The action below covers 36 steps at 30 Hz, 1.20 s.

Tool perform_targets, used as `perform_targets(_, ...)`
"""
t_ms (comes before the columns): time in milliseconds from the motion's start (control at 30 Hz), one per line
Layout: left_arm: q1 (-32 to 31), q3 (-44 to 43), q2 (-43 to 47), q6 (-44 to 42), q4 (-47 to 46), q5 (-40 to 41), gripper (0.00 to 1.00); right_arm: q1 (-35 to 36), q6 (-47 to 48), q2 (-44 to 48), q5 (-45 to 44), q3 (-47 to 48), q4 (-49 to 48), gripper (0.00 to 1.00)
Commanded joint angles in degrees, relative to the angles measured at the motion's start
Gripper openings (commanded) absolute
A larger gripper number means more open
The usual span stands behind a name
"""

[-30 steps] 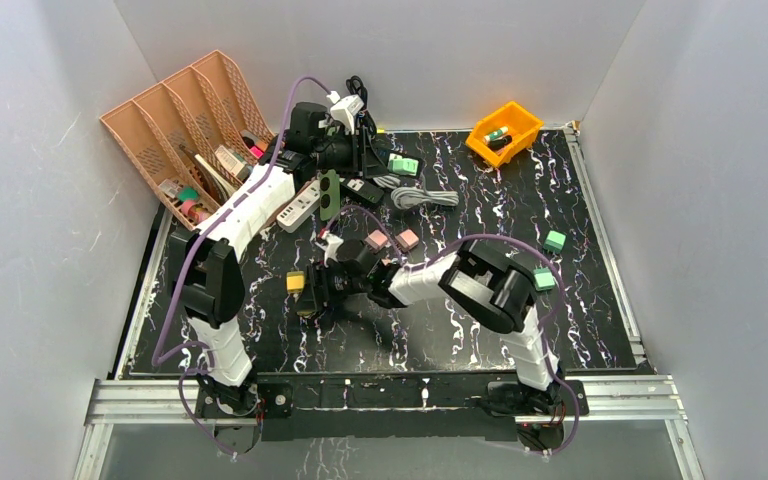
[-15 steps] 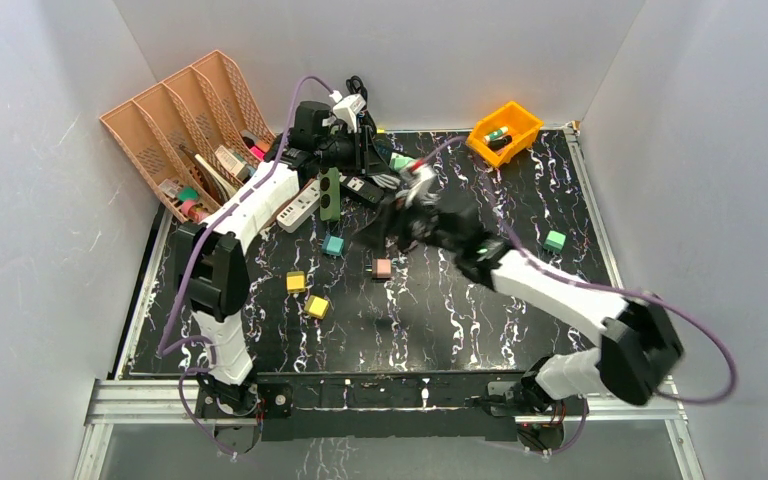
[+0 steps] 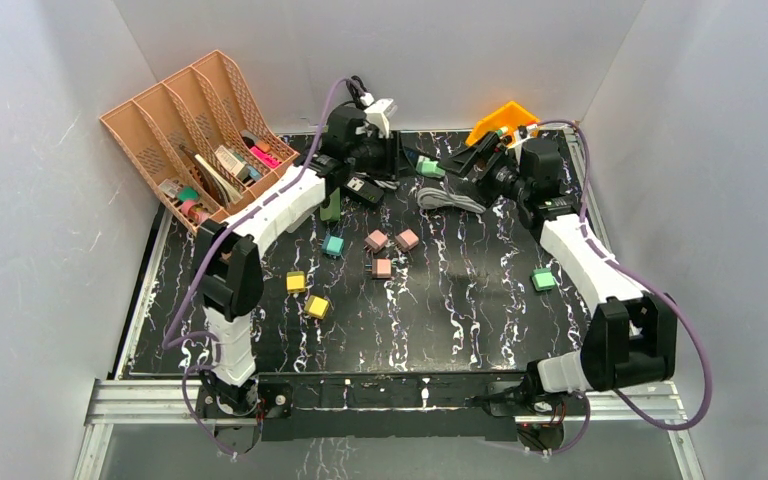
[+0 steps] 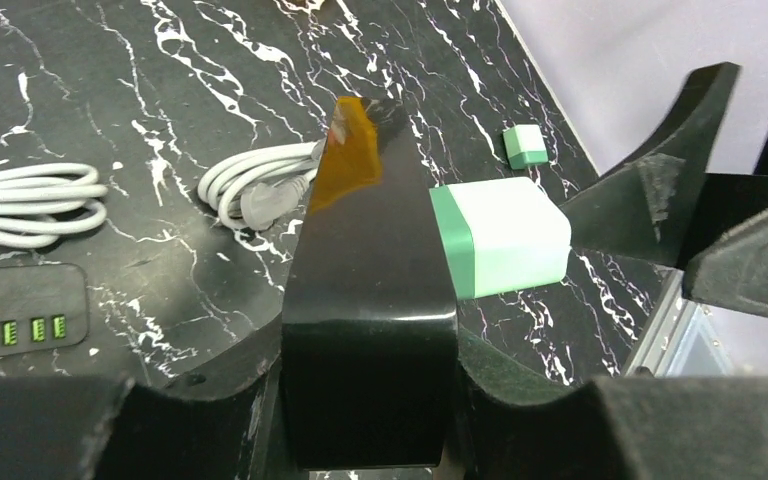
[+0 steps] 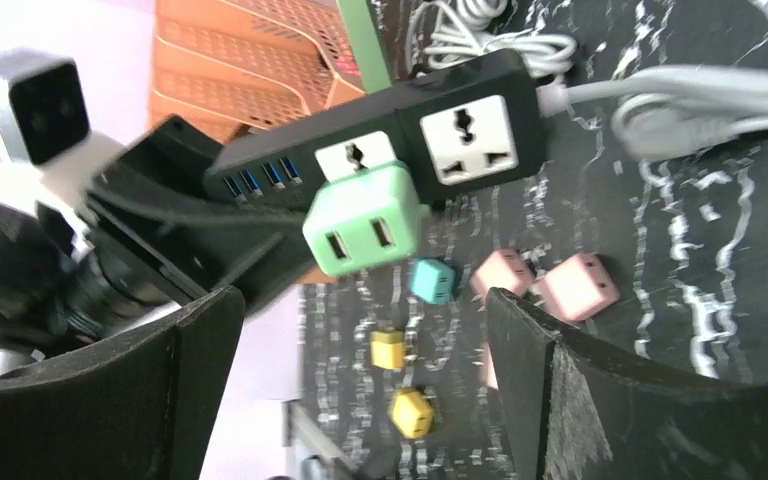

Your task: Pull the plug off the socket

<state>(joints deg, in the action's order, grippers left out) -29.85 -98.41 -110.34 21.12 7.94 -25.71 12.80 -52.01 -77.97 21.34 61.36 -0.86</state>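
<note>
A black power strip (image 4: 370,300) is clamped upright in my left gripper (image 4: 370,380) at the back middle of the table (image 3: 460,320). A mint-green plug (image 4: 500,240) sticks out of the strip's side. It also shows in the top view (image 3: 430,168) and in the right wrist view (image 5: 365,220), seated in the strip (image 5: 440,130) next to one empty socket. My right gripper (image 5: 360,390) is open and empty. It faces the plug from the right, a short way off, and touches nothing. In the top view it (image 3: 457,160) sits just right of the plug.
An orange file rack (image 3: 195,125) stands at the back left and an orange bin (image 3: 505,118) at the back right. A coiled white cable (image 3: 450,198) lies under the plug. Pink, teal and yellow cubes (image 3: 380,245) are scattered mid-table, and a green one (image 3: 543,280) lies right.
My right arm has swung from the table's middle to the back right, and its open gripper now faces the plug. My left gripper has carried the strip a little right.
</note>
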Motion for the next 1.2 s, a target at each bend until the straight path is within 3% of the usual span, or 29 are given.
perform_targets(0, -3.45, -3.48, 1.06, -1.6, -3.79, 6.31, 0.0, -2.0, -18.47, -2.01, 9.09, 1.55, -10.24, 0.97)
perform_targets(100, -5.04, -2.8, 1.64, -2.65, -4.87, 10.1, 0.0, -3.08, -28.08, -3.96, 11.48, -0.67, -19.84, 0.95)
perform_targets(233, -6.19, 0.22, 3.32, -3.04, -7.96, 13.84, 0.0, -3.63, -36.2, -5.78, 12.07, -3.01, -24.74, 0.9)
perform_targets(467, -7.13, 5.33, 5.83, -2.27, -14.22, 16.85, 0.0, -3.67, -41.77, -8.01, 13.96, -4.8, -27.9, 0.83)
perform_targets(1000, -7.6, 13.62, 10.38, -3.07, -24.74, 16.72, 0.0, -3.69, -51.14, -13.99, 16.77, -7.96, -32.34, 0.83)
perform_targets(1167, -7.64, 14.21, 10.44, -4.22, -24.92, 16.05, 0.0, -3.7, -51.63, -14.67, 16.57, -6.92, -32.98, 0.7)
